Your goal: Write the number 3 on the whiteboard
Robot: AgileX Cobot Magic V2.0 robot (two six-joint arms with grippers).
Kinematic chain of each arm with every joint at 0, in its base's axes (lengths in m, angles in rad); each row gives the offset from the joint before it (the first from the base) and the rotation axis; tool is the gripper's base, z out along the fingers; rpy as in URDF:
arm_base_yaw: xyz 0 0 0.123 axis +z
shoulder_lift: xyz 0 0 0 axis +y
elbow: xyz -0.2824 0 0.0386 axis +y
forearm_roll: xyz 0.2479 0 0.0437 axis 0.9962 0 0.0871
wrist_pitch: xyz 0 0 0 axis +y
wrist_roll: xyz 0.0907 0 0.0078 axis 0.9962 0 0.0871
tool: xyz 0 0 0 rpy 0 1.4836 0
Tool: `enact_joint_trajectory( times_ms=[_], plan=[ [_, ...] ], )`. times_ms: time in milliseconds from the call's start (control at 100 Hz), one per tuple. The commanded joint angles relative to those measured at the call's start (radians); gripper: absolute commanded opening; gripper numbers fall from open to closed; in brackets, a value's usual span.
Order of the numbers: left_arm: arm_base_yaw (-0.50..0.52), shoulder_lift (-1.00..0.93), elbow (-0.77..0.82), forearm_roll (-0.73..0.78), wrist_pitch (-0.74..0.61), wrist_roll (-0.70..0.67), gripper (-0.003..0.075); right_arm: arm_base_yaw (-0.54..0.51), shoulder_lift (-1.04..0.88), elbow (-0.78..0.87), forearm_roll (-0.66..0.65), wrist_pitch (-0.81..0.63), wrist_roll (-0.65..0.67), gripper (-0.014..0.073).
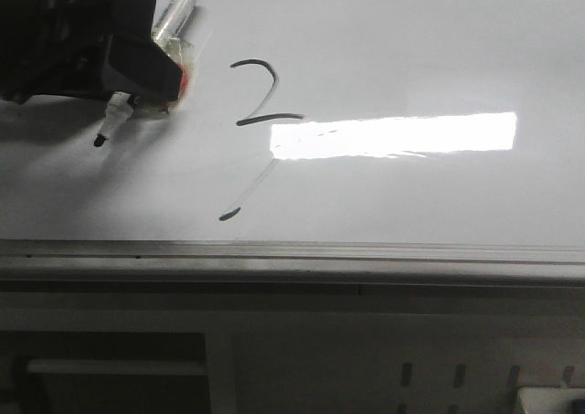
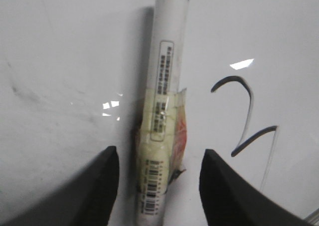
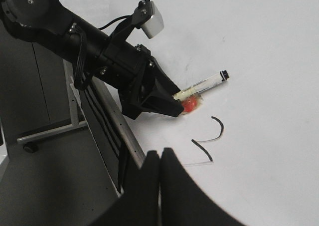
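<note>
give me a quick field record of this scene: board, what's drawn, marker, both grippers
board: whiteboard, glossy white, glare patch, grey rail on its near edge
drawing: number 3, curved top and middle bar dark, lower diagonal faint, ending in a dark tick
marker: white marker, tape around its barrel, tip clear of the strokes, to their left in the front view
left gripper: shut on the marker
right gripper: fingers together, empty, away from the marker

Taped marker (image 2: 162,121) beside number 3 (image 2: 244,121)

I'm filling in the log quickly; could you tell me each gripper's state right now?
Left gripper: closed on the marker, beside the number 3.
Right gripper: closed, holding nothing.
</note>
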Motion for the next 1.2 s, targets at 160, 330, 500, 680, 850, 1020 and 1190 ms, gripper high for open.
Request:
enact_joint_trajectory(
  times_ms=[160,330,500,680,850,1020,1190],
  plan=[
    [0.011,0.003,-0.016,-0.005,-0.122,-0.009,0.0457,-0.007,-0.005,-0.026,0.002,-0.082,0.001,-0.0062],
    [0.011,-0.044,-0.028,-0.013,-0.11,-0.009,0.0536,-0.007,-0.005,-0.026,0.002,-0.077,0.001,-0.0062],
    [0.011,-0.18,-0.028,-0.013,-0.075,-0.009,0.0535,-0.007,-0.005,-0.026,0.002,-0.055,0.001,-0.0062],
    [0.011,-0.369,-0.019,-0.013,-0.06,-0.009,0.0505,-0.007,-0.055,-0.002,-0.032,-0.123,0.001,-0.0062],
    [0.013,-0.581,0.035,0.007,-0.053,0.01,0.0333,-0.018,-0.174,0.075,-0.07,-0.136,0.006,-0.0061],
    [0.013,-0.79,0.136,0.032,0.005,0.01,0.0089,-0.059,-0.352,0.198,-0.27,-0.148,0.215,-0.0061],
    [0.013,-0.965,0.262,0.033,0.029,0.01,-0.002,-0.065,-0.525,0.295,-0.51,-0.062,0.387,-0.0062]
  ],
)
